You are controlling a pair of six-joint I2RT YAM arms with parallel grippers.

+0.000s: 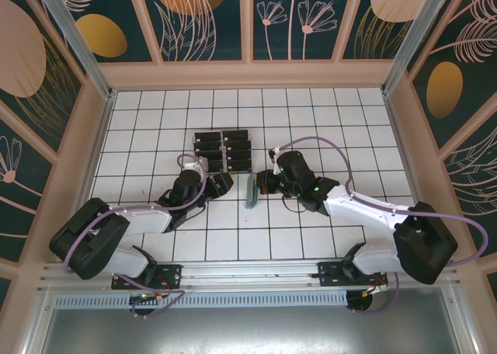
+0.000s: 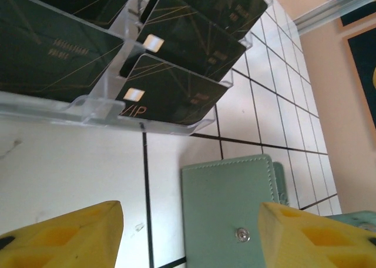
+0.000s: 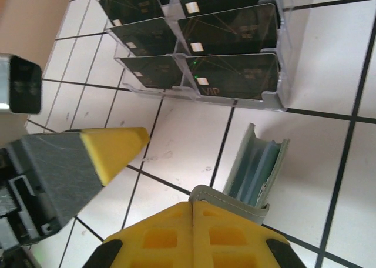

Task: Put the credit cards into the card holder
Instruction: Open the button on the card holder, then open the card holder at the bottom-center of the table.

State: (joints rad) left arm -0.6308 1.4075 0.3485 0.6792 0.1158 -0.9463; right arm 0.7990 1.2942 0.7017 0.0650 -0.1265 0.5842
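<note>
Right hand (image 3: pixel 192 208) pinched shut on a flap of the card holder (image 3: pixel 255 162), which stands on edge at mid-frame, just below the clear rack (image 3: pixel 282 62) of credit cards (image 3: pixel 229 74). Left hand (image 2: pixel 189 221) spread wide. Holder probably soft, light and floppy. Cards likely stiff, thin and slick, best taken by the exposed upper edge.

Both arms are stretching forward and angling inward, their wrists low and close together. The left gripper (image 1: pixel 222 185) is holding its fingers (image 2: pixel 64 235) spread wide. The right gripper (image 1: pixel 262 183) is pinching its fingers (image 3: pixel 158 238) together on the card holder (image 3: pixel 255 162).
</note>
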